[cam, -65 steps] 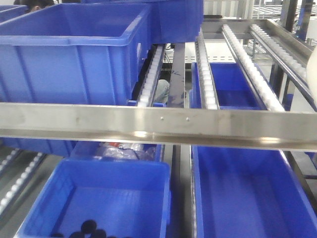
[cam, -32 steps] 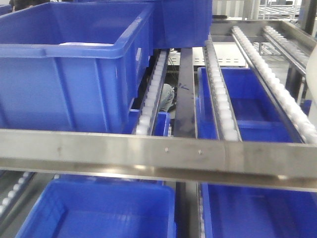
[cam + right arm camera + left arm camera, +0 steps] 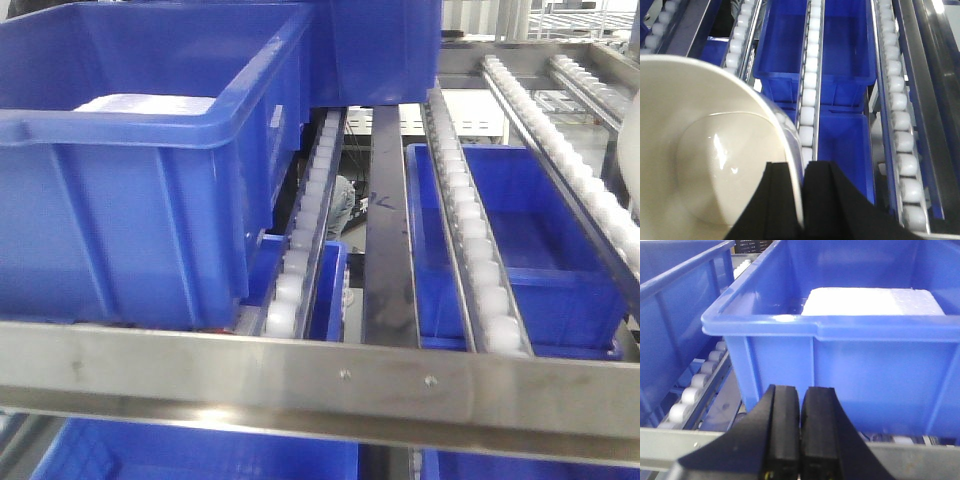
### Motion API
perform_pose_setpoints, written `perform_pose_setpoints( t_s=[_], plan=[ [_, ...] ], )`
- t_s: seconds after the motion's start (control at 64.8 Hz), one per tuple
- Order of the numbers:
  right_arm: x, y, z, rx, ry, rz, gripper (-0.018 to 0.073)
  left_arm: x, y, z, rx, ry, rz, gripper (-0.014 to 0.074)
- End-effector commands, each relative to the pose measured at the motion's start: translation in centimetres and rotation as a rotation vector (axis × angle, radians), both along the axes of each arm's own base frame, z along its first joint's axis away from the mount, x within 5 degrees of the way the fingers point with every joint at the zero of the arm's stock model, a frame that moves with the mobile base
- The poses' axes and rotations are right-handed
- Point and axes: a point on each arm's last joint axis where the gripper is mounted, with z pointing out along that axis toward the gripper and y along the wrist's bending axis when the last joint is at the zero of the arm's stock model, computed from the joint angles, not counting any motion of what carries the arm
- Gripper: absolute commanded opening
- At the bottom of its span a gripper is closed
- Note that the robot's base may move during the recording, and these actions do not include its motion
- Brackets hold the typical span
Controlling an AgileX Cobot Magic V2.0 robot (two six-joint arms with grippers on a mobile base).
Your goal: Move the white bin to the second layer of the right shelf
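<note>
The white bin (image 3: 705,150), a glossy cream tub seen from above, fills the lower left of the right wrist view. My right gripper (image 3: 801,167) is shut on its rim, one finger inside the wall and one outside. The bin hangs over the roller tracks (image 3: 810,100) of the right shelf second layer (image 3: 470,230), behind the stainless front bar (image 3: 350,385). A sliver of the bin (image 3: 632,160) shows at the front view's right edge. My left gripper (image 3: 801,390) is shut on nothing, just in front of a blue crate (image 3: 840,350).
A large blue crate (image 3: 130,200) stands on the left half of this roller level, with a white foam block (image 3: 872,300) inside. More blue crates (image 3: 845,45) sit on the level below, visible between the tracks. A dark flat rail (image 3: 388,260) runs down the middle.
The front view has closed in on the rack. The stainless bar has dropped lower in the picture and the blue crate looms larger, its foam block now showing.
</note>
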Motion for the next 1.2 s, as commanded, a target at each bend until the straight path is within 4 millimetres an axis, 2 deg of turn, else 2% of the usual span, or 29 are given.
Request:
perform_pose_setpoints(
  t_s=[0.0, 1.189],
  plan=[
    [0.23, -0.01, 1.89, -0.007, -0.129, 0.0, 0.0049, 0.04, -0.01, -0.37, -0.007, -0.065, -0.002, 0.0085],
    [0.23, 0.0, 1.89, -0.004, -0.129, 0.0, 0.0049, 0.04, -0.01, -0.37, -0.007, -0.065, -0.002, 0.0085]
  ],
)
